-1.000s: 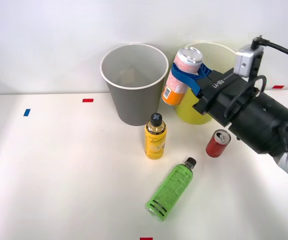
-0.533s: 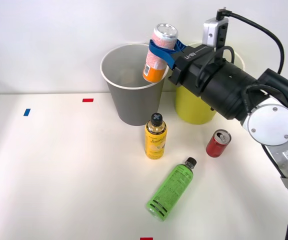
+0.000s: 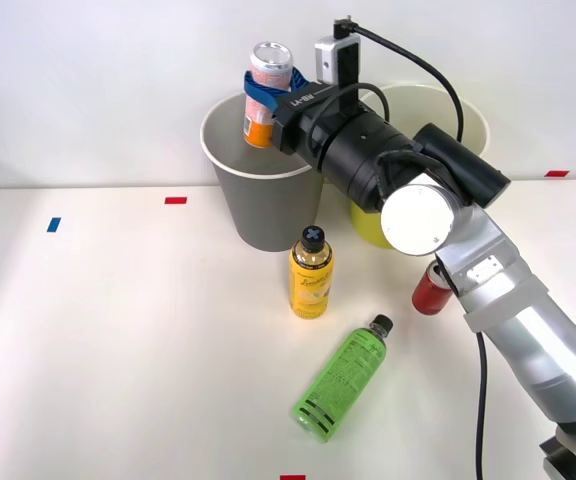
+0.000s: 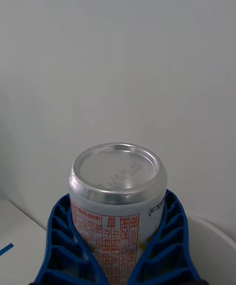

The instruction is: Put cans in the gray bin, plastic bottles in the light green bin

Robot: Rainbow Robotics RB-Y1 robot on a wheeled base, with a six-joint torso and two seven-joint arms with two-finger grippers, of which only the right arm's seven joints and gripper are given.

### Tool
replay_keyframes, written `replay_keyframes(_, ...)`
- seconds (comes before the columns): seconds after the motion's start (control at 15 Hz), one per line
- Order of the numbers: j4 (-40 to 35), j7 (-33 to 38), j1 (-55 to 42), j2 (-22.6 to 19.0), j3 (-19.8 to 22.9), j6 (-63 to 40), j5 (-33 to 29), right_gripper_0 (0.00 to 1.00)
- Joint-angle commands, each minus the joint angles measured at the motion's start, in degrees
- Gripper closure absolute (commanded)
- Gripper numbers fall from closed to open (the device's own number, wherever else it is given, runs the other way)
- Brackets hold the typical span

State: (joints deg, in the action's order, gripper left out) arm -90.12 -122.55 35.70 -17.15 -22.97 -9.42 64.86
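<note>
So, two cans: the slim orange and pink can (image 3: 265, 95), silver-topped, is pinched upright in the right end effector (image 3: 260, 97), whose ribbed blue fingers (image 4: 64, 245) hug it above the gray bin (image 3: 265, 190); a short red can (image 3: 429, 291) stands on the white worktop (image 3: 118, 340). Two black-capped plastic bottles: the yellow-labelled bottle (image 3: 311, 274) upright, the green bottle (image 3: 345, 379) lying down. Two tapered buckets, gray beside the light green bin (image 3: 438, 110).

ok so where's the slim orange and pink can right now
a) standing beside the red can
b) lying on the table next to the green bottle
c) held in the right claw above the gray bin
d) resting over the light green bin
c: the right claw is shut on the slim can, holding it upright over the open top of the gray bin.
</note>
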Motion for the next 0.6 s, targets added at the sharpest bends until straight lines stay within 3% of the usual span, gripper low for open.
replay_keyframes(0.07, 3.81, -0.67, 3.15, -0.07, -1.20, 0.36, -0.43, 1.00)
replay_keyframes(0.27, 8.38, -0.85, 5.79, -0.60, -3.22, 2.38, -0.52, 1.00)
replay_keyframes(0.33, 10.05, -0.59, 6.84, -1.30, -5.33, 5.55, 0.89, 0.93)
replay_keyframes(0.47, 10.58, -0.67, 7.02, -3.06, -9.46, 10.47, 4.31, 0.72)
replay_keyframes(0.6, 9.96, -0.59, 6.93, -4.64, -10.69, 11.09, 4.75, 0.36)
